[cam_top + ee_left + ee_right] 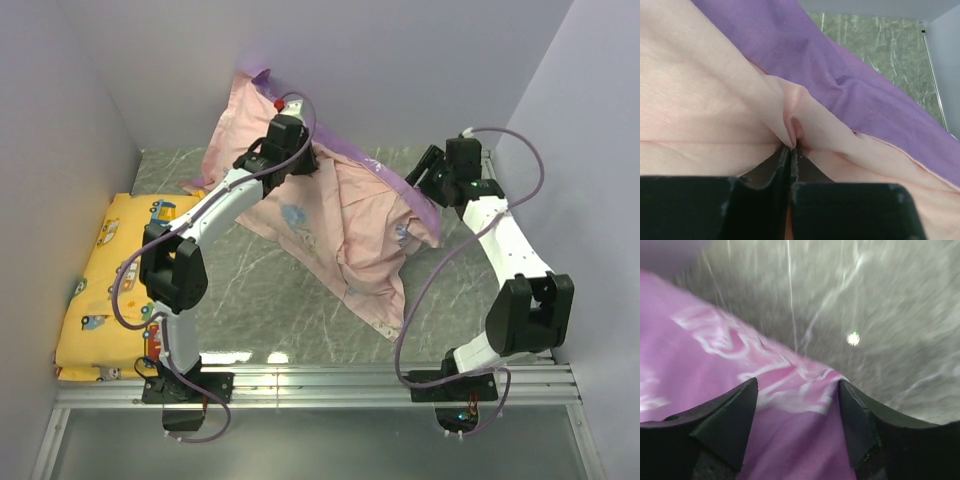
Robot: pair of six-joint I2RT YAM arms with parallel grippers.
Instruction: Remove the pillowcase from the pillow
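The pillowcase [340, 220] lies bunched at the middle back of the table, its pale pink inner side mostly up and a purple edge along its right side. The pillow lies uncovered by the left wall. My left gripper [283, 140] sits at the top of the heap. In the left wrist view it [792, 146] is shut on a small fold of pale pink pillowcase [700, 100]. My right gripper [425, 172] hovers at the heap's right edge. In the blurred right wrist view its jaws [798, 382] stand open over purple pillowcase [700, 370] with white print, gripping nothing.
The yellow pillow [110, 290] with cartoon vehicles lies flat along the left wall. The grey marbled table [270, 290] is closed in by lilac walls on the left, back and right. A metal rail [320, 385] carries both arm bases at the near edge.
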